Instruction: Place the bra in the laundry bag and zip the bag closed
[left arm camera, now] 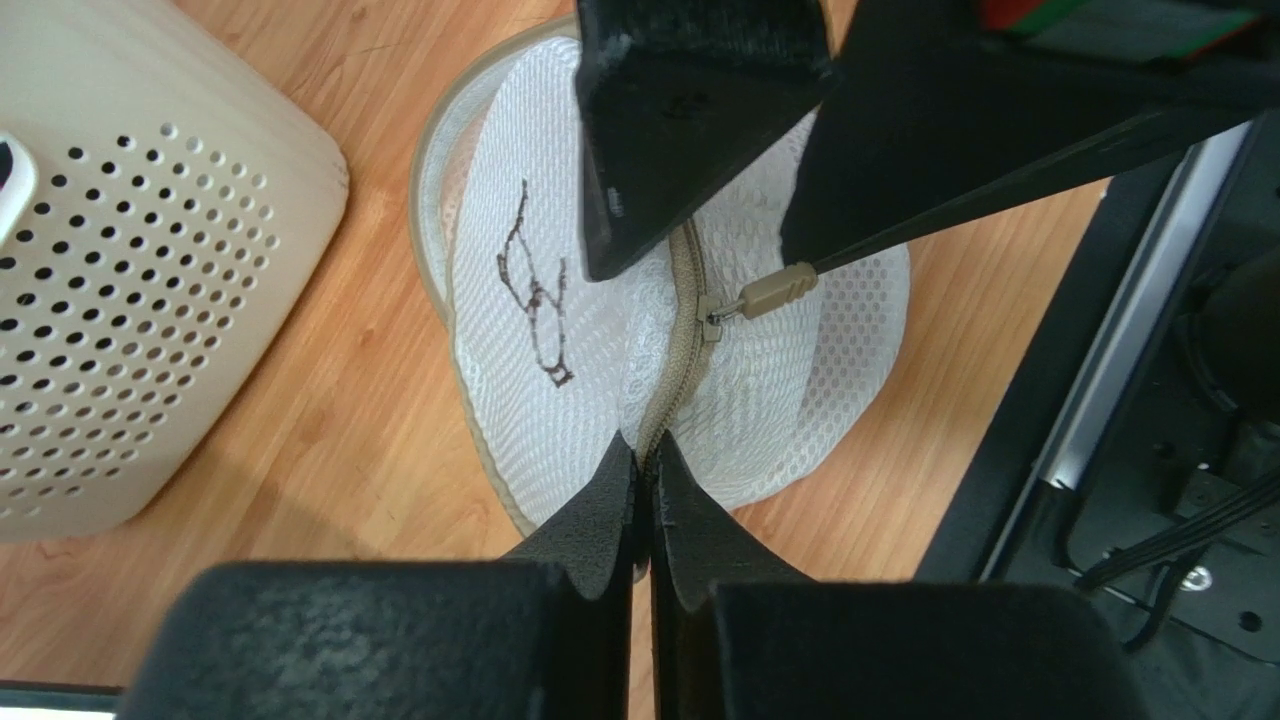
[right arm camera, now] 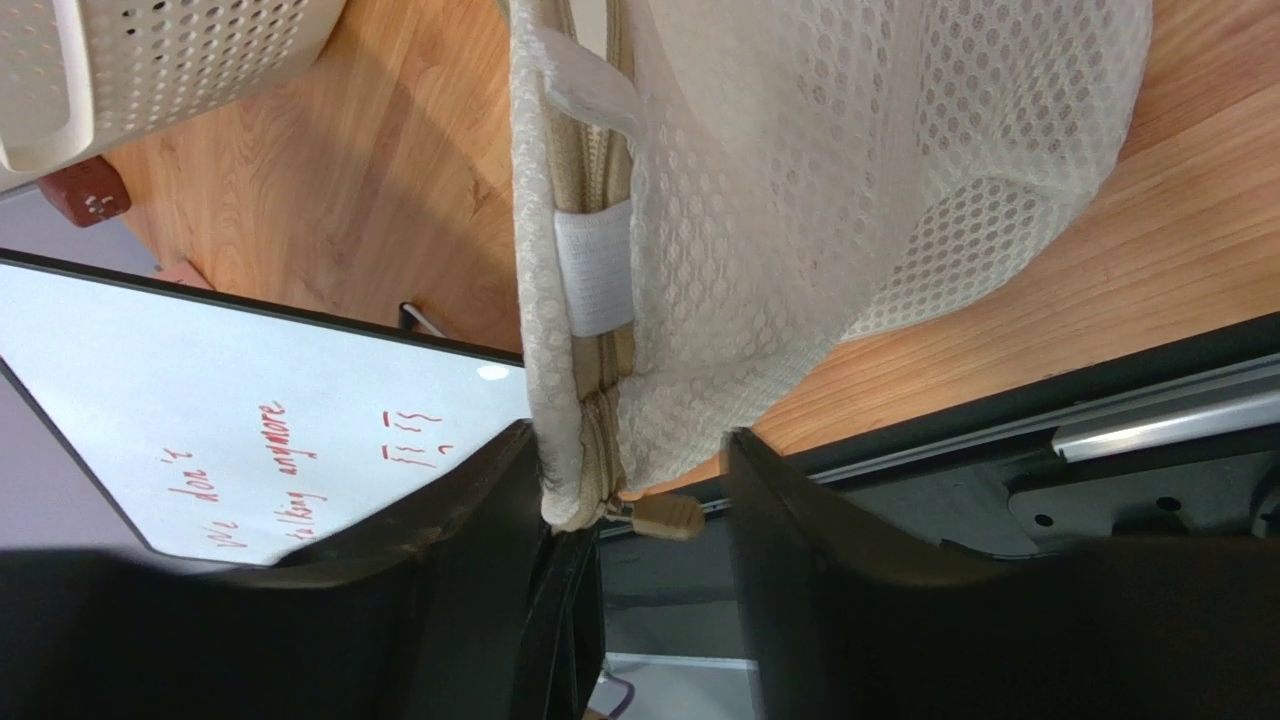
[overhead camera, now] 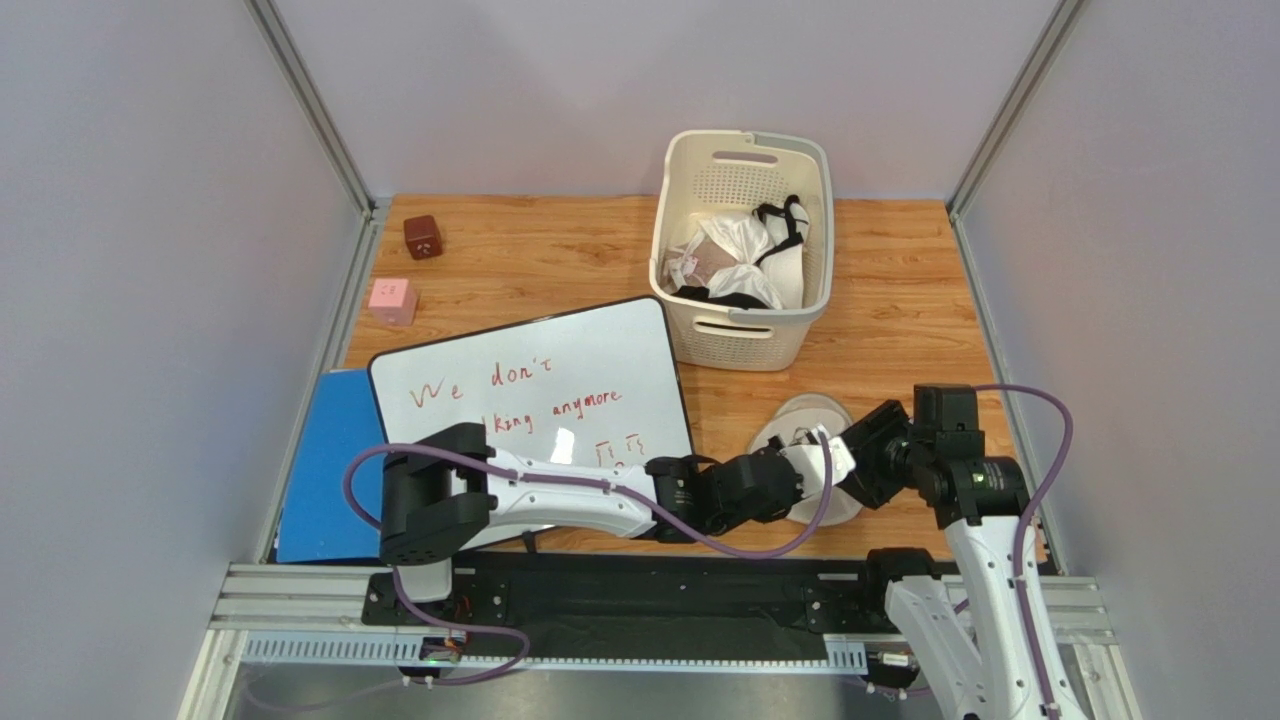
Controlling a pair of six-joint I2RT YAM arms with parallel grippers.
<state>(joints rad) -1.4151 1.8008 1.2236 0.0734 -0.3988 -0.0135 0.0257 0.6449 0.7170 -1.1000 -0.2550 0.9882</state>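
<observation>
The laundry bag [overhead camera: 807,422] stands on edge on the wooden table, near the front right. My left gripper [overhead camera: 801,470] is shut on the bag's zipper rim [left arm camera: 684,338], its fingertips [left arm camera: 624,473] pinched on the seam. My right gripper [overhead camera: 854,450] is open, with a finger on each side of the tan zipper pull [right arm camera: 669,518], which hangs free between them. The pull also shows in the left wrist view [left arm camera: 774,290]. The zipper looks closed along the part in view. The bra is hidden; only a thin dark bra-shaped mark shows on the mesh.
A cream slatted basket [overhead camera: 744,333] with white and black-strapped garments stands behind the bag. A whiteboard [overhead camera: 526,393] on a blue folder [overhead camera: 323,473] lies to the left. A pink cube [overhead camera: 392,300] and a brown cube [overhead camera: 424,236] sit at the far left.
</observation>
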